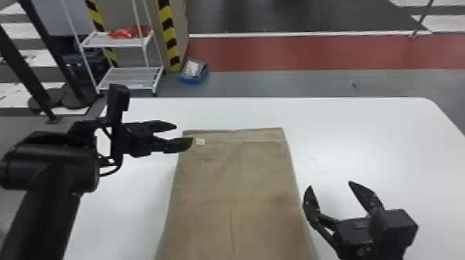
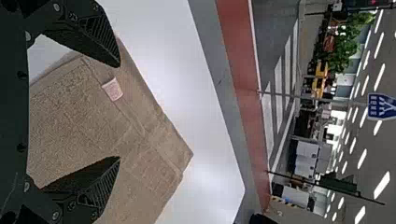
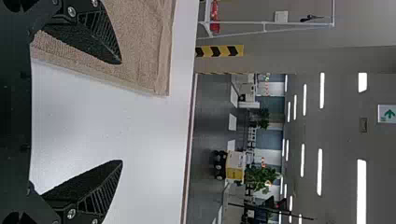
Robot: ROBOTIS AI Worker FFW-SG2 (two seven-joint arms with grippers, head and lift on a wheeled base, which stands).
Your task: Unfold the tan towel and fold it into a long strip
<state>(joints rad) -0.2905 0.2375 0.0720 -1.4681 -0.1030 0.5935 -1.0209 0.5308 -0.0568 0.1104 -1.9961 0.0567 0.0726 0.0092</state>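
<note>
The tan towel (image 1: 235, 186) lies flat on the white table, with a small pale tag near its far left corner. At that corner my left gripper (image 1: 184, 134) stands open, one finger over the towel's edge. My right gripper (image 1: 330, 188) is open beside the towel's right edge, mostly above bare table. In the left wrist view the towel (image 2: 84, 121) spreads beyond and between the fingers of my open left gripper (image 2: 119, 112). The right wrist view has the towel (image 3: 144, 46) behind one finger of my open right gripper (image 3: 122, 112).
The white table (image 1: 363, 138) extends around the towel to the right and beyond its far edge. Past the table stand a white rack (image 1: 117, 41) and a blue bin (image 1: 194, 72) on the floor.
</note>
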